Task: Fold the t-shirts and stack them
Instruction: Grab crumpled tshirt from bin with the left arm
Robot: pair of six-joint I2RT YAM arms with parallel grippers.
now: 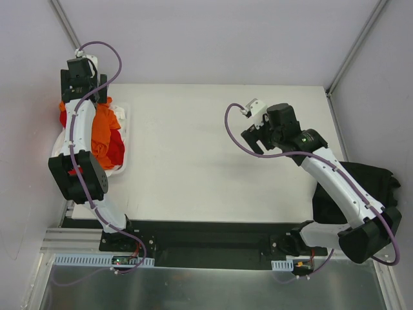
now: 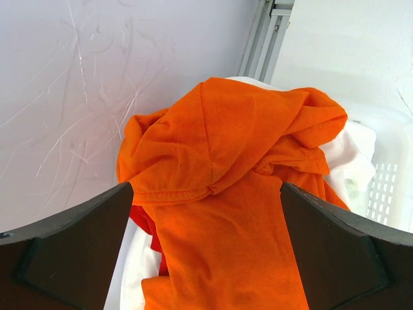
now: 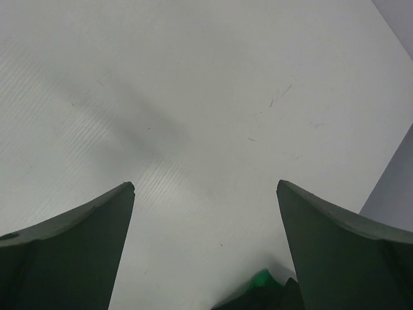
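A bright orange t-shirt (image 1: 102,129) lies crumpled on top of a heap in a white basket (image 1: 126,123) at the table's left edge. A red t-shirt (image 1: 115,152) lies under it. In the left wrist view the orange shirt (image 2: 232,161) fills the middle, with red cloth (image 2: 145,223) and white cloth (image 2: 352,161) beneath. My left gripper (image 1: 82,82) hangs over the far end of the heap, jaws wide open (image 2: 206,187) and empty. My right gripper (image 1: 256,132) is open and empty over the bare table (image 3: 205,186). A black t-shirt (image 1: 361,187) lies at the right edge.
The basket's slotted wall (image 2: 387,181) shows at the right of the left wrist view. Grey enclosure walls and a corner post (image 2: 264,39) stand close behind the basket. The white table top (image 1: 193,161) spreads between the arms.
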